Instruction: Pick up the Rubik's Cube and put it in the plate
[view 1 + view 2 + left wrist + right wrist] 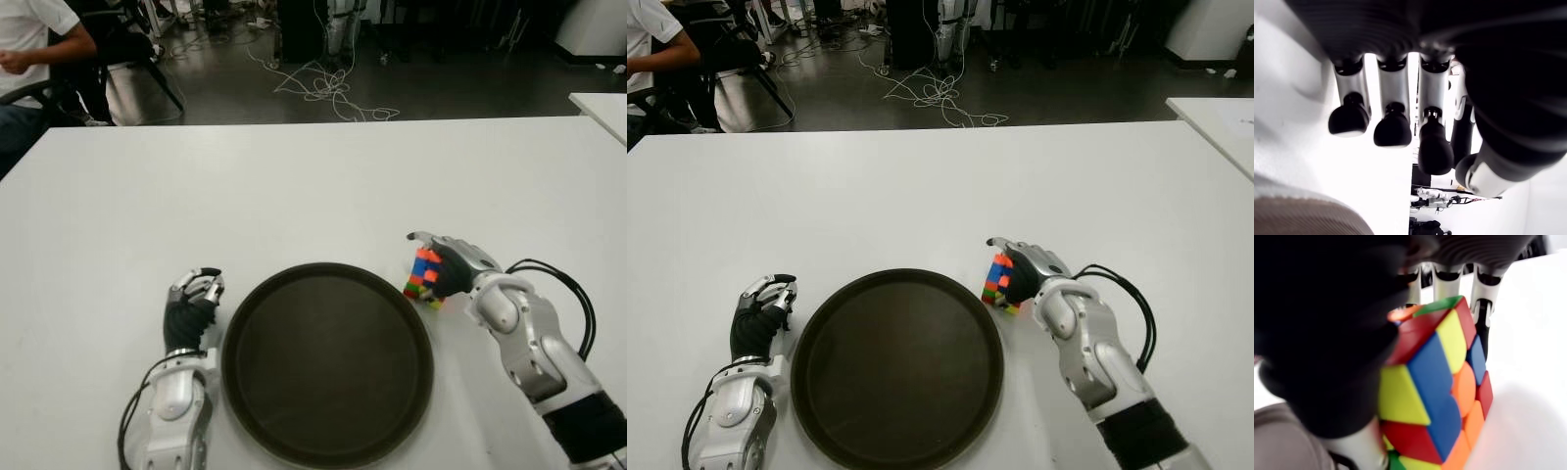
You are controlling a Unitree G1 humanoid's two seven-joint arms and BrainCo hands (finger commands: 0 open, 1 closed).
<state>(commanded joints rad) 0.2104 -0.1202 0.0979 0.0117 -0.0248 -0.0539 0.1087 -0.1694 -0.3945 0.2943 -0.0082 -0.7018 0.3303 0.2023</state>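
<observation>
The Rubik's Cube [424, 277] stands at the right rim of the round dark plate [326, 360], tilted, its many-coloured faces filling the right wrist view [1440, 387]. My right hand [449, 262] is wrapped around the cube from the right, fingers over its far side and thumb near its front. Whether the cube still touches the table I cannot tell. My left hand [193, 297] shows left of the plate with curled fingers [1393, 129] and nothing in them.
The white table [294, 186] stretches wide beyond the plate. A black cable [568, 284] loops from my right forearm. At the far left a seated person [29, 59] shows behind the table, with cables on the floor [328, 88]. A second table corner [602, 108] stands far right.
</observation>
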